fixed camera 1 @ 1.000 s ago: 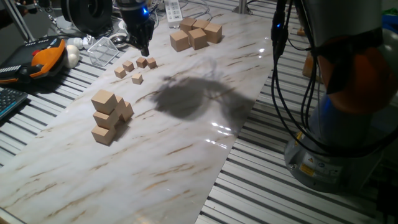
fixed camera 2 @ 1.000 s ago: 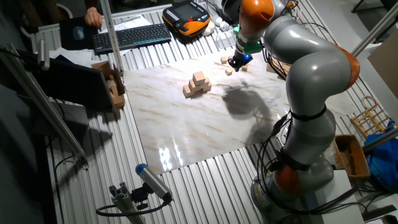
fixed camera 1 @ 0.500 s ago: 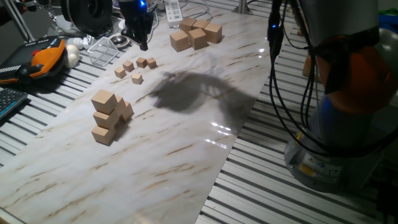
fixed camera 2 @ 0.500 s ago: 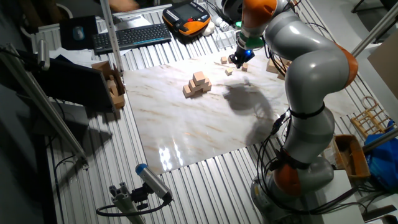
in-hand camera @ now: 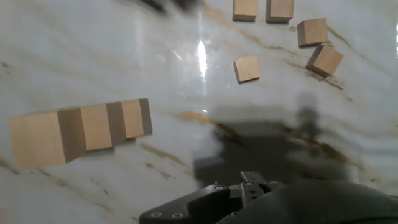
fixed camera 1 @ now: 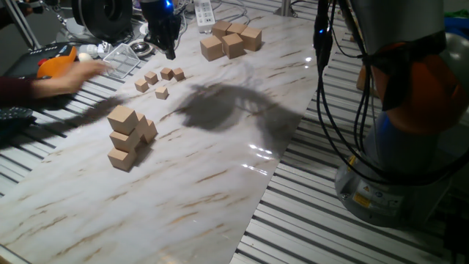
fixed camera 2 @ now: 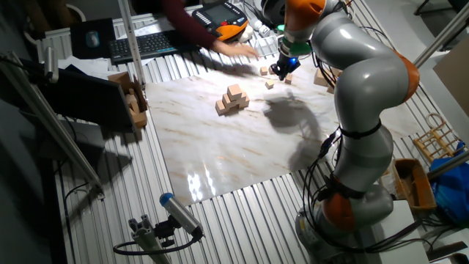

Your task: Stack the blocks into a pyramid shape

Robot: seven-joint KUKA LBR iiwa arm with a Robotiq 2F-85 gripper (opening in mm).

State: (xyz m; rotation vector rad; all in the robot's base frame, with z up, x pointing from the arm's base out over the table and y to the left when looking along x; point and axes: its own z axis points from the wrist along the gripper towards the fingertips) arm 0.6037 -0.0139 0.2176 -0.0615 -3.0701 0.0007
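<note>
Shows, in one fixed view, a hand [fixed camera 1: 79, 71] newly blurring in beside the blocks [fixed camera 1: 167, 73] near the gripper [fixed camera 1: 170, 51], grip unreadable; repeats that reach [fixed camera 2: 238, 50] in the other fixed view; confirms, in hand view, five blocks [in-hand camera: 247, 68] flat on the table, unstacked, likely stalling work.

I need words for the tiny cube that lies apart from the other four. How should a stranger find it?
On the marble tabletop, find the stepped pile of medium cubes; just beyond it lies a curved row of four tiny cubes. The wanted tiny cube sits alone on the pile's side of that row, touching none of them.
</note>
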